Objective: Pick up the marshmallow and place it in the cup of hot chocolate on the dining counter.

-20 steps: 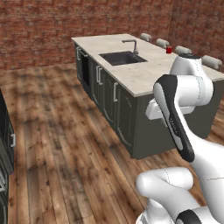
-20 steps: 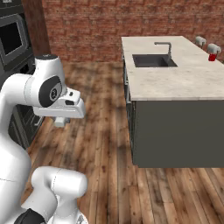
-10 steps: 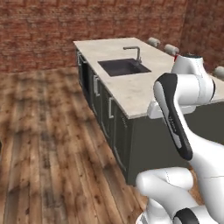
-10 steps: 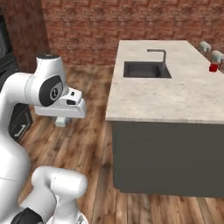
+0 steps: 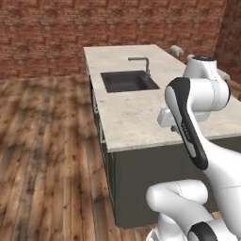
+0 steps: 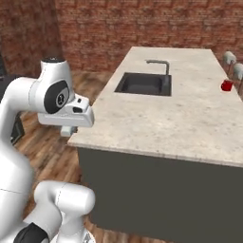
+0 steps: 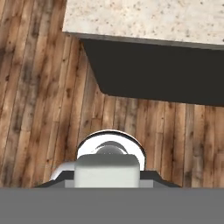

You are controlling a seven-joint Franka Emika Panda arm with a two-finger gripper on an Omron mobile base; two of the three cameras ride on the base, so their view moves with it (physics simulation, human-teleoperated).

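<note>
Simulated kitchen with a brick back wall and a wood plank floor (image 5: 42, 141). The dining counter (image 6: 190, 118), a long island with a beige speckled stone top and a dark base, runs away from the robot toward the wall. A dark sink (image 5: 128, 81) is sunk into the top toward its left long edge in both base views, with a faucet (image 5: 141, 62) standing at the basin's rim.

The cup of hot chocolate (image 6: 227, 86), a small red mug, stands at the right long edge of the top in the right base view, about level with the sink and well apart from it. 2 pale rounded chair backs (image 6: 233, 64) rise just beyond that edge, near the cup. The marshmallow cannot be made out at this resolution.

The white arm (image 5: 195, 101) is folded up short of the near end of the island; its hand (image 6: 71, 116) hangs off the near left corner of the top, above the floor. The hand view looks down on the near edge of the stone top, the dark base below it and the planks. The fingertips are not visible, so whether the gripper is spread or closed cannot be told.
</note>
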